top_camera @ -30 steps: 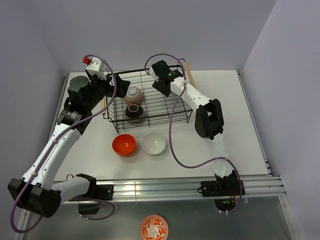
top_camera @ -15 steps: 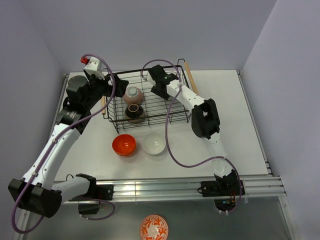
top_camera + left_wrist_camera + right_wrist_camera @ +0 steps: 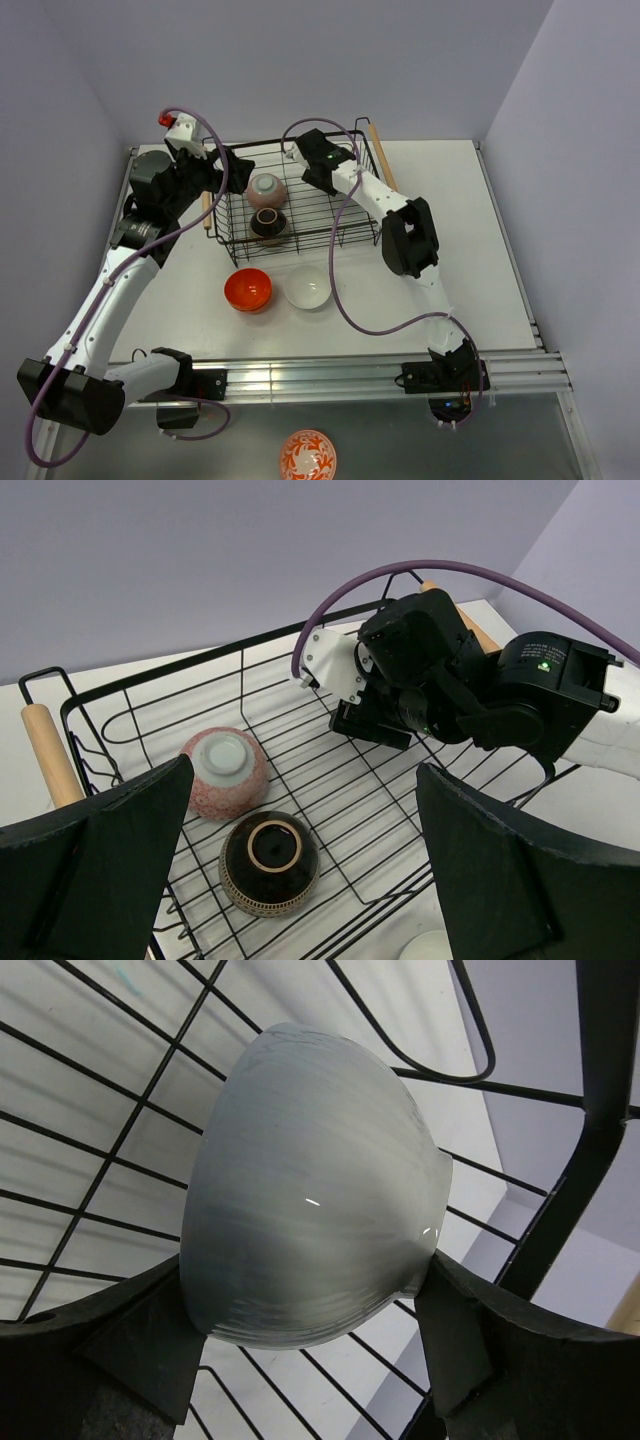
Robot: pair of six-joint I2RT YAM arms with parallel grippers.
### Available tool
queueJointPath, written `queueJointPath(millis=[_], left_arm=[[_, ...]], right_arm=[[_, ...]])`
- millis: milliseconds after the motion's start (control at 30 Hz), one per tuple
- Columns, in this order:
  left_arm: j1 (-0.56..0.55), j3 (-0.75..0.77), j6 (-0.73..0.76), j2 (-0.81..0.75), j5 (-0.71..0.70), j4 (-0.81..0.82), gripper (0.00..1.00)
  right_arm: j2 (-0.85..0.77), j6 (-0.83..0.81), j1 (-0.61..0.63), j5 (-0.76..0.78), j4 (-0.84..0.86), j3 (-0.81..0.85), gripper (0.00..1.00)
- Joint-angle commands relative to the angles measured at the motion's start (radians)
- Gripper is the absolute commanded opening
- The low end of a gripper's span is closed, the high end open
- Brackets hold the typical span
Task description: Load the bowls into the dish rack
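The right gripper [image 3: 305, 1352] pinches the held white bowl [image 3: 310, 1190] between 2 part-spread fingers, over the dish rack's [image 3: 300, 251] wire floor; only the right wrist view shows this bowl. The left gripper [image 3: 310, 875] gapes wide, holding nothing, at the rack's left end. Inside the rack, the pink bowl [image 3: 225, 772] and dark bowl [image 3: 268, 862] sit upturned. Only the top view shows the orange bowl [image 3: 248, 288] and the whole loose white bowl [image 3: 308, 287] in front of the rack.

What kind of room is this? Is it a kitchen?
Probably a robot lab, not a kitchen: two white-and-black robot arms bolted to a white table, plain lilac walls, black wire dish rack.
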Motion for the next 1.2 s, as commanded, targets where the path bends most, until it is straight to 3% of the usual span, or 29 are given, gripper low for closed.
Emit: queueJointPath(millis=[0,133,533,633,733,1033,1067,1100,1167], left_arm=[[0.007,-0.010,-0.004,-0.023,0.020,0.036,0.99],[0.011,-0.009,-0.003,-0.023,0.022,0.034,0.99],[0.027,-0.010,-0.011,-0.026,0.037,0.025,0.99],[0.032,-0.009,-0.006,-0.028,0.037,0.020,0.99],[0.043,-0.010,-0.004,-0.033,0.043,0.016,0.99],[0.057,-0.012,-0.014,-0.029,0.059,0.019,1.00],[0.057,-0.010,-0.017,-0.028,0.057,0.017,1.00],[0.058,-0.007,-0.017,-0.025,0.057,0.017,0.99],[0.060,-0.006,-0.020,-0.023,0.062,0.016,0.99]], right_arm=[[0.002,-0.036,0.015,0.071,0.074,0.031,0.05],[0.011,-0.047,0.018,0.064,0.061,0.028,0.16],[0.046,-0.091,0.030,0.070,0.038,0.029,0.22],[0.051,-0.088,0.032,0.059,0.026,0.037,0.32],[0.044,-0.078,0.035,0.039,0.009,0.037,0.55],[0.013,-0.044,0.046,-0.032,-0.041,0.038,0.82],[0.013,-0.045,0.046,-0.033,-0.040,0.032,0.92],[0.010,-0.047,0.046,-0.033,-0.040,0.024,0.97],[0.014,-0.047,0.046,-0.045,-0.052,0.027,1.00]])
